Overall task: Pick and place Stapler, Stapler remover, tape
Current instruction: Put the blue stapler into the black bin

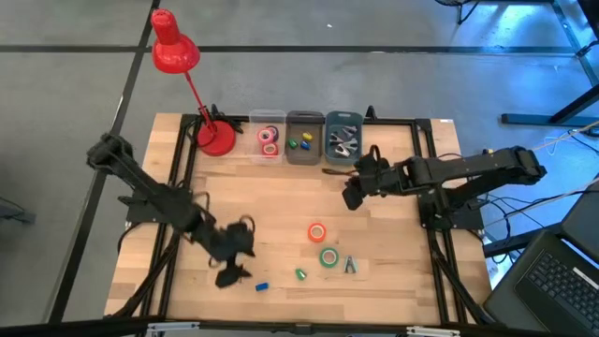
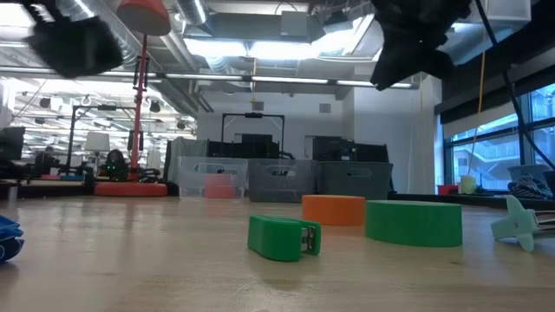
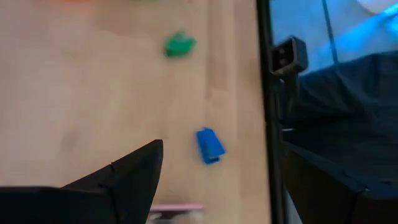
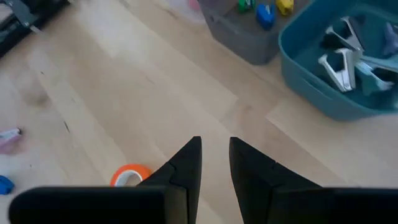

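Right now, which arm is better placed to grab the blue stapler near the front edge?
Left. Its end effector hangs right beside the blue stapler; the right end effector is up near the bins.

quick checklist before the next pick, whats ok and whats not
1. Right gripper empty: ok, its fingers stand a little apart with nothing between them.
2. Left gripper state: ok, open and empty; it hovers near the blue stapler.
3. Loose tape reachable: ok, the orange tape roll and green tape roll lie flat on the table.
4. Green stapler and staple remover free: ok, each lies apart from the rolls.
5. Bins open: ok, the clear bin, grey bin and teal bin have no lids.
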